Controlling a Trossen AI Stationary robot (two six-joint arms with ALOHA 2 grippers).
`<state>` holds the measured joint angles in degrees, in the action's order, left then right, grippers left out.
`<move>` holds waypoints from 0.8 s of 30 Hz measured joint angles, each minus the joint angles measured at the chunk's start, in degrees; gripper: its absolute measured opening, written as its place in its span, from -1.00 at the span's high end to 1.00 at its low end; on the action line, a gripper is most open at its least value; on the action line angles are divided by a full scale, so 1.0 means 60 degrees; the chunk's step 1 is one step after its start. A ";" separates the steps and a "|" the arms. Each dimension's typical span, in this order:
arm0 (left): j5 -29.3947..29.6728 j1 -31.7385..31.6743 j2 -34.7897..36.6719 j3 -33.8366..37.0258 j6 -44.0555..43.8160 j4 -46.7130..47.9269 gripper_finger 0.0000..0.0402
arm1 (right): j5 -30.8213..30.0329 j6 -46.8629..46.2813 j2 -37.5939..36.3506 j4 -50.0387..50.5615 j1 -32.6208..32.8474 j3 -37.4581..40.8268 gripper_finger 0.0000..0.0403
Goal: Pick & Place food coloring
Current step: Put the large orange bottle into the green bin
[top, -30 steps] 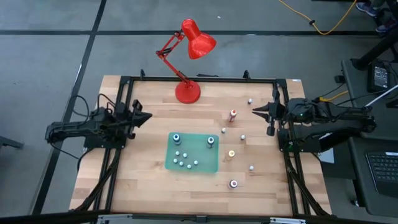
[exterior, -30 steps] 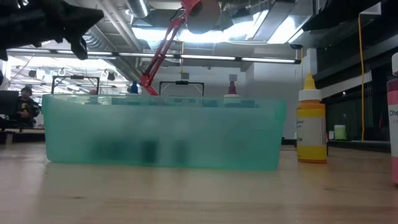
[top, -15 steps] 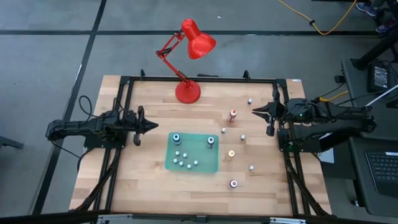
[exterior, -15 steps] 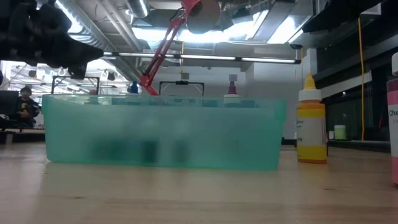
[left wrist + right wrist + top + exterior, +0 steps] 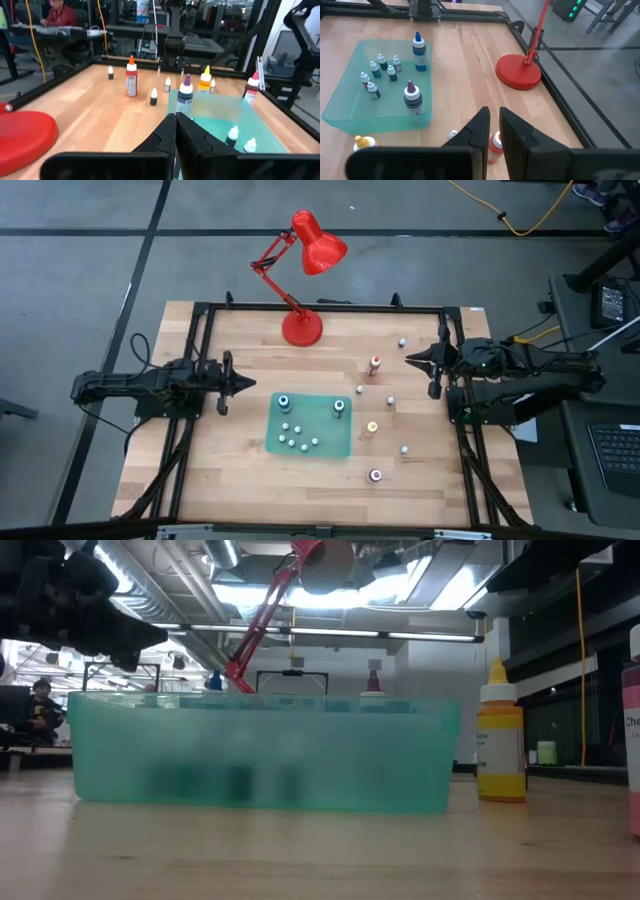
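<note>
Food coloring (image 5: 296, 437) in green tray (image 5: 340, 445), seemingly near shut left tool (image 5: 247, 383).

Desk (image 5: 240, 470): bare wood along the left edge and the near edge; open passage there.
Green tray (image 5: 345, 445): mid-desk, holding upright bottles; walls block a low approach.
Red lamp (image 5: 303, 328): base at the far edge, arm and shade overhanging behind it.
Loose bottles (image 5: 375, 366): scattered between tray and right side, with narrow gaps among them.
</note>
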<state>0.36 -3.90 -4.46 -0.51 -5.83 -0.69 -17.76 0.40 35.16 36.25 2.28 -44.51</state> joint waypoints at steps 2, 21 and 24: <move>0.0000 0.0000 -0.0159 0.0000 -0.0339 0.0000 0.97 | -0.0003 0.0000 0.0000 0.0000 0.0000 0.0000 0.77; 0.0011 0.0000 -0.0385 0.0000 -0.1405 0.0004 0.95 | 0.1063 0.0931 0.1330 -0.0071 -0.1138 0.0000 0.69; 0.0011 0.0000 -0.0385 0.0000 -0.1405 0.0004 0.96 | 0.1590 0.1230 0.1825 -0.0086 -0.1750 0.0000 0.53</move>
<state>0.43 -3.90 -6.76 -0.51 -14.26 -0.67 -8.22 7.78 46.10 35.73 -8.22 -44.51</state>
